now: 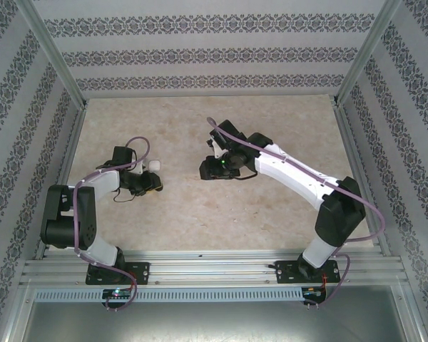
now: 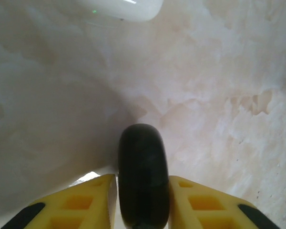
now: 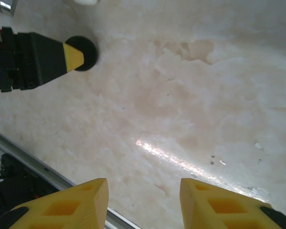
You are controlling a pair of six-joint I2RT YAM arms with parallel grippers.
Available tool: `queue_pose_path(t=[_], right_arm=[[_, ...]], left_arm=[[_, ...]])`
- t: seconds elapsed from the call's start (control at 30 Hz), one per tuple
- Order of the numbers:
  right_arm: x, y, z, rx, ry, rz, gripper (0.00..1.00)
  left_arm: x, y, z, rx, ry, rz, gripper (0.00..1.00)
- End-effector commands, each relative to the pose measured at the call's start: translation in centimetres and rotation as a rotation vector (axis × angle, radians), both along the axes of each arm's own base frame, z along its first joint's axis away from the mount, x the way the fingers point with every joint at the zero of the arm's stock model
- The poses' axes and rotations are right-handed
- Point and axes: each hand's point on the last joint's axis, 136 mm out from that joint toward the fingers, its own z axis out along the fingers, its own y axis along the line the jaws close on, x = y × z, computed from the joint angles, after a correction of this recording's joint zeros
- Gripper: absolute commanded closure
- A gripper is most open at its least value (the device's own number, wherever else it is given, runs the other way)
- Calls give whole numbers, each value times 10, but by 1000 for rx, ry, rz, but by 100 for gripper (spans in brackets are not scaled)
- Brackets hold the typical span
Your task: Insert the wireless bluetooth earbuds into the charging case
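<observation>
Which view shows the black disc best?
Left wrist: the disc is edge-on, close up, between the left jaws. Right wrist shows the disc small and face-on behind one jaw tip. From above, it's too small to tell.

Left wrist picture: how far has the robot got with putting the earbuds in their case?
Done: nothing looks finished yet; the white case, cut off at the frame's edge, hides its inside. In hand: a black disc stands on edge between the fingers of the left tool, near the case; the right tool hangs open and empty. Left: both earbuds, it seems, need seating.
</observation>
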Motion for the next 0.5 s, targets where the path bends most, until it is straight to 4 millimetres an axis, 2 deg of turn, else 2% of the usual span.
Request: queue_pose_path(t=[0.0,0.2,0.37,0.43,0.47], right_arm=[[4,-28,17,-93,-100,-26,52],[15,-62,38,-140,-195,-86,45],[21,-105,54,-147,-272,-201,35],[23,-126,60,-155,-313,-249,24],[23,-137,64,-164,-339,-270,13]], left_arm=[[-12,13,-2,65,22,-10,69],[-9,25,17,136,-35,-7,62],[0,40,52,240,-144,-27,57],[5,44,70,280,-212,-48,55],[7,45,79,300,-240,-61,53]])
